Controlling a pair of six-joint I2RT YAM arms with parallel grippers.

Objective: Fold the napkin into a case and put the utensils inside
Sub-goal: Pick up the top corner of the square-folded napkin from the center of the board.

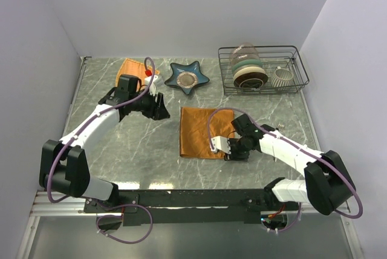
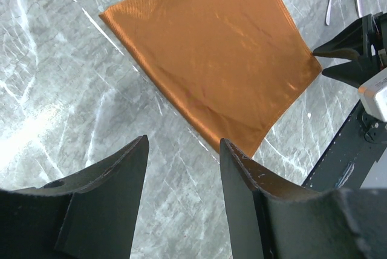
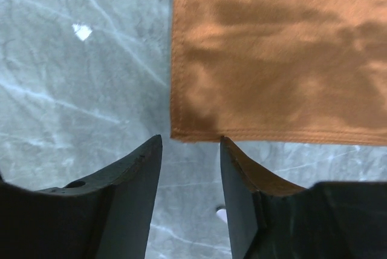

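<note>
While the napkin [image 1: 202, 132] lies mid-tabletop, long axis near-to-far, right gripper [image 3: 190, 140] is nearer, just off its near-right corner, jaws part-open w/ nothing held; left gripper [image 2: 183, 142] same, beyond far-left corner.

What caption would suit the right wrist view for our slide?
Open right tool poised at a corner of the flat rust-orange napkin on the marbled table.

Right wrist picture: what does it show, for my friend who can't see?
A rust-orange napkin lies flat on the grey marble table. Its corner sits just ahead of the open right hand, whose two fingers hold nothing.
</note>
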